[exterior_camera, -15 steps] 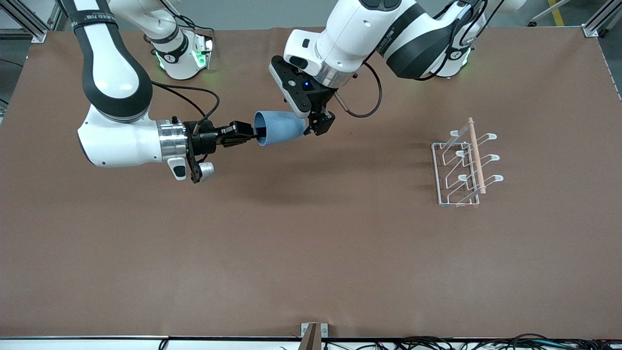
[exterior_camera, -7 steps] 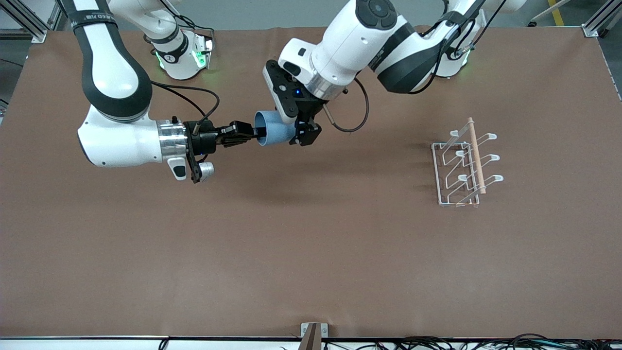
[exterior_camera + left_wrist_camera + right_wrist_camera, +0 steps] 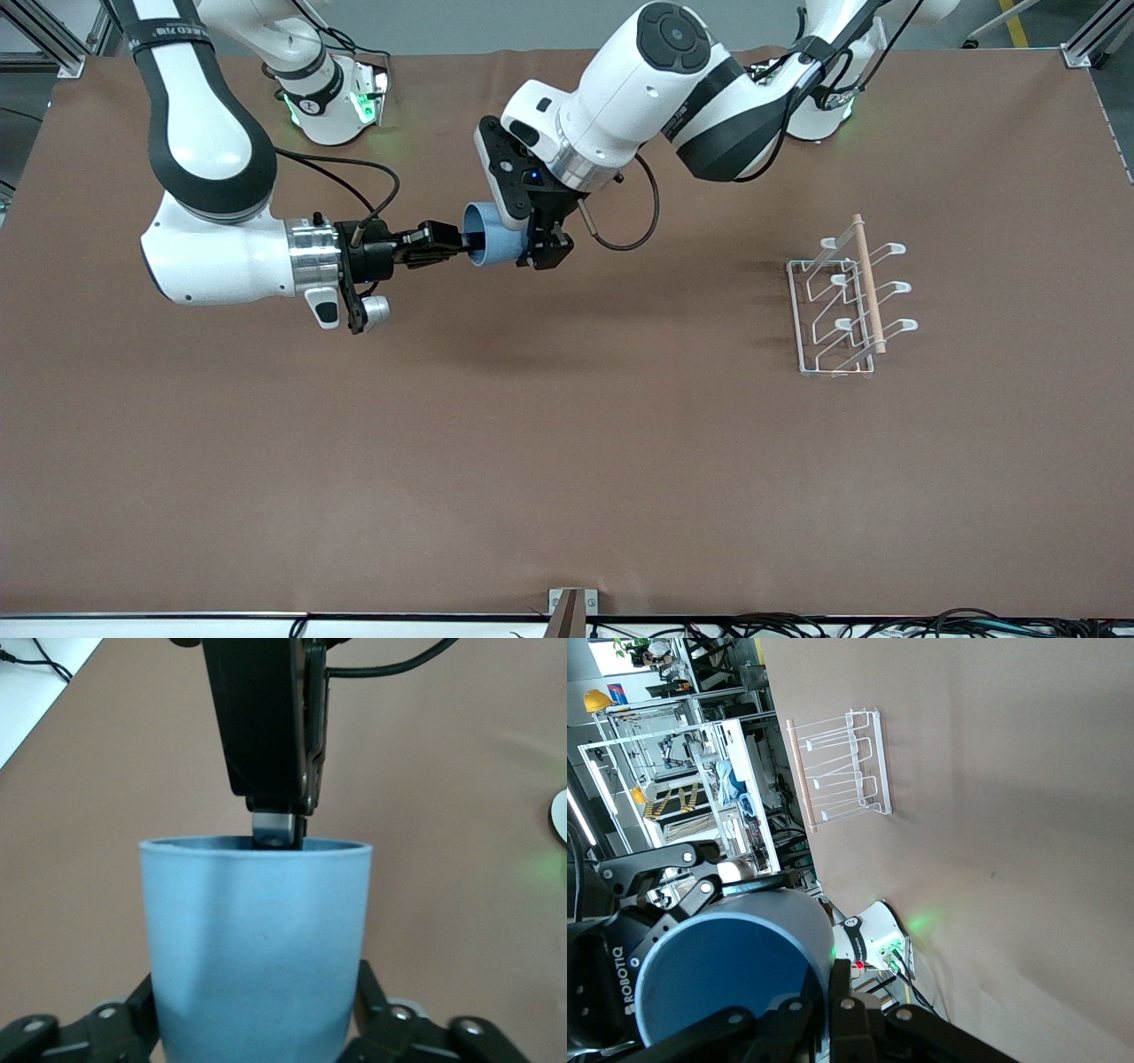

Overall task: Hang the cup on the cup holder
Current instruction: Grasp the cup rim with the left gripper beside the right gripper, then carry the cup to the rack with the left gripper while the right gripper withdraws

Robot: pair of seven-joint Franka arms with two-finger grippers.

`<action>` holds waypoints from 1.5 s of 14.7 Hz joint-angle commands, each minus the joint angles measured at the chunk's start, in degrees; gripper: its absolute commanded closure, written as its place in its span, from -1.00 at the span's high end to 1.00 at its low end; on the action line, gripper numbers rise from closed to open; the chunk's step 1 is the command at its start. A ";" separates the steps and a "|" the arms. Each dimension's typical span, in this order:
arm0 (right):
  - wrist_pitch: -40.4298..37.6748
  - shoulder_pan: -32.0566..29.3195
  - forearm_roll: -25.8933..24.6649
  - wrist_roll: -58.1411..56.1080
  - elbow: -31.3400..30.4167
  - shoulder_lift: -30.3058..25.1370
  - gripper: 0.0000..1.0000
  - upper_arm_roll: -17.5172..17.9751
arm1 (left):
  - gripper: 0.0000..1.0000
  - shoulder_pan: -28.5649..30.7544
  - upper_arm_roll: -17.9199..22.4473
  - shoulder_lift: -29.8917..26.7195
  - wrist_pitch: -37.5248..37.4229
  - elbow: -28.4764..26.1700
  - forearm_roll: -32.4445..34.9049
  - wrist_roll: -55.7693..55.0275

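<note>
The light blue cup [image 3: 494,244] is held on its side in the air over the table's middle, toward the robots' bases. My right gripper [image 3: 462,245] is shut on its rim, one finger inside and one outside; the inner fingertip [image 3: 276,827] shows in the left wrist view. My left gripper [image 3: 542,248] is open, with a finger on each side of the cup's narrower base end [image 3: 257,939]. The cup's mouth [image 3: 726,979] shows at the lower left of the right wrist view. The white wire cup holder [image 3: 842,301] with a wooden rod stands toward the left arm's end and also shows in the right wrist view [image 3: 842,766].
The brown table [image 3: 567,461] is bare apart from the cup holder. A metal bracket [image 3: 571,607] sits at the table edge nearest the front camera. The arms' bases [image 3: 332,97] stand along the edge farthest from the front camera.
My left gripper has slid along the cup from its base tip toward the rim, so its fingers now straddle the cup. The right gripper and the cup have stayed still.
</note>
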 commanded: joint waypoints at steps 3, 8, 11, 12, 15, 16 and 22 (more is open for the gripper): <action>-0.35 0.05 1.70 -0.45 -0.41 -0.39 -0.92 -0.22 | -0.24 1.31 0.31 0.19 -0.43 1.45 -0.27 1.67; -0.79 -0.39 1.27 0.00 -0.23 -0.65 1.00 -0.40 | -0.23 9.82 0.05 -4.03 -10.26 1.28 0.34 5.62; -0.70 -1.87 0.30 -0.18 -0.14 -0.65 1.00 -0.84 | -0.23 12.21 0.14 -4.74 -16.32 1.27 2.26 6.41; -0.53 -2.49 -1.01 -0.18 -0.14 -0.74 1.00 -0.93 | -0.23 12.82 0.23 -4.83 -18.95 1.36 4.45 6.41; -0.35 -5.82 -13.36 -0.09 -0.32 -0.91 1.00 -1.37 | -0.21 15.81 0.23 -4.83 -27.57 1.36 13.24 7.28; -0.18 -7.49 -19.85 0.00 -0.23 -1.17 1.00 -1.37 | -0.21 16.25 0.23 -4.74 -29.33 1.36 16.31 8.51; 2.29 -16.90 -42.38 0.00 2.13 -2.32 1.00 -1.37 | -0.21 18.18 0.40 -3.08 -40.06 0.84 41.09 19.93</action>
